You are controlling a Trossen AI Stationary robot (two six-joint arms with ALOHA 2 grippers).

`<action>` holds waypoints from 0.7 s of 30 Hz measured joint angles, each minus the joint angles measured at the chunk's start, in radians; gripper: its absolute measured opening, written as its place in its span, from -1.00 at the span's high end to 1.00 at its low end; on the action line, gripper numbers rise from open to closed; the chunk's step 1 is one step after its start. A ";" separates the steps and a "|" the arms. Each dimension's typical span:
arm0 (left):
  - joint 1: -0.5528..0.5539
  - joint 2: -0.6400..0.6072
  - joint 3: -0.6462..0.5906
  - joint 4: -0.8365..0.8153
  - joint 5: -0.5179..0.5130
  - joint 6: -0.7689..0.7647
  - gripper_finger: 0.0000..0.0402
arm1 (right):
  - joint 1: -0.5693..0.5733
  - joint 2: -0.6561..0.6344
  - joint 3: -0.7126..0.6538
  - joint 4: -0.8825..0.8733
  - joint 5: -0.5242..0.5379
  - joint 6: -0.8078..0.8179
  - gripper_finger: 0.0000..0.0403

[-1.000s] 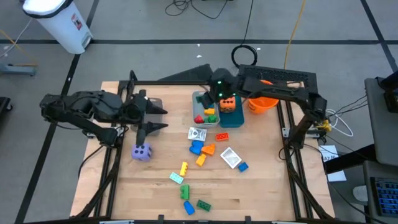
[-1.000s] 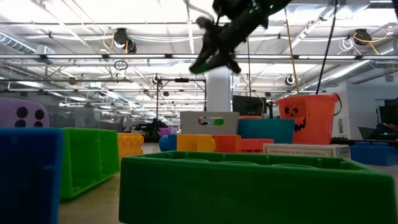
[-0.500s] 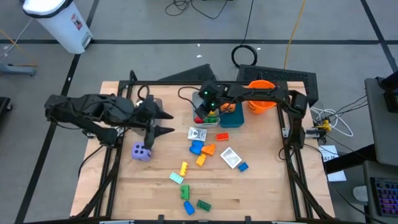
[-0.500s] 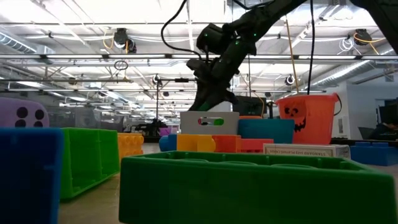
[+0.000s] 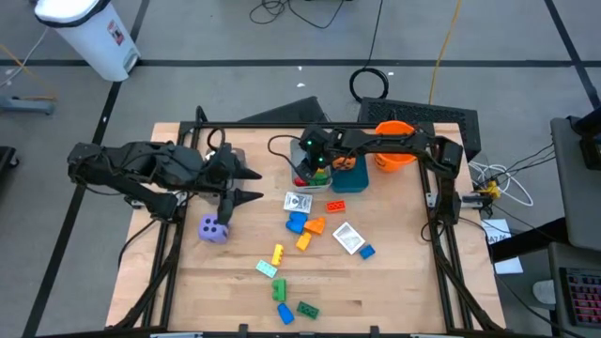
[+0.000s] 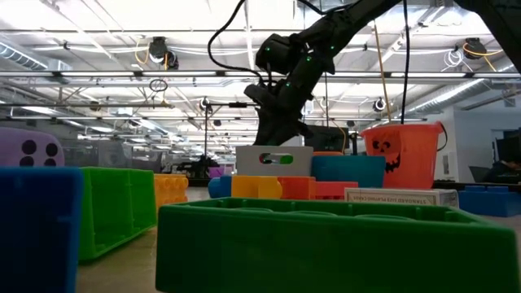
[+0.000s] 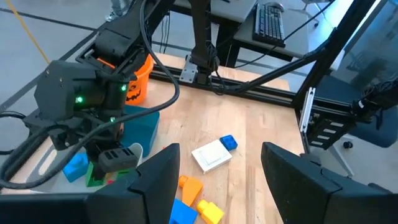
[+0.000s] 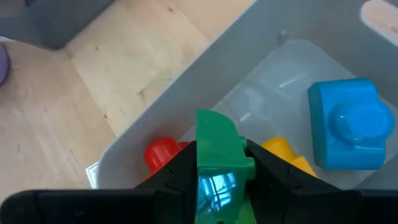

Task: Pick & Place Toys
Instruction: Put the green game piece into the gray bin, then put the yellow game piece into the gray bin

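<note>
- The right pincer (image 8: 219, 171) is gripping a green brick (image 8: 217, 163) between its fingers, hanging just above the grey bin (image 5: 302, 150).
- Directly under that brick, inside the bin, a red brick (image 8: 163, 153), a yellow brick (image 8: 283, 153) and a blue brick (image 8: 346, 131) are lying.
- The left pincer (image 5: 246, 185) is waiting with jaws wide and empty; a purple die (image 5: 213, 229) is sitting on the surface (image 5: 394, 282) just beside it.
- The remaining toys are lying loose on the surface, well apart from the right pincer: a white packet (image 5: 298, 202) nearest, more bricks farther off.
- Risk, as I judge it: the green brick may land on the pile and bounce or tip over the bin wall, since the bin is already holding a few bricks.
- The fingers may also catch the bin's rim while pulling out, dragging it.
</note>
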 joint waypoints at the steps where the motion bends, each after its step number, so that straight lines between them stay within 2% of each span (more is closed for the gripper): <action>1: 0.000 0.000 0.000 0.000 0.000 -0.005 -0.17 | 0.000 0.000 0.000 -0.001 0.000 0.000 0.44; 10: 0.000 0.000 0.000 0.000 -0.001 -0.035 -0.17 | -0.017 -0.020 -0.001 -0.006 -0.021 -0.034 0.10; 15: -0.013 0.000 0.000 0.000 -0.001 -0.069 -0.17 | -0.029 -0.093 0.000 0.074 -0.130 -0.024 0.04; 21: -0.054 0.016 0.001 0.004 -0.002 -0.116 -0.17 | 0.008 -0.204 0.000 0.195 -0.184 0.021 0.05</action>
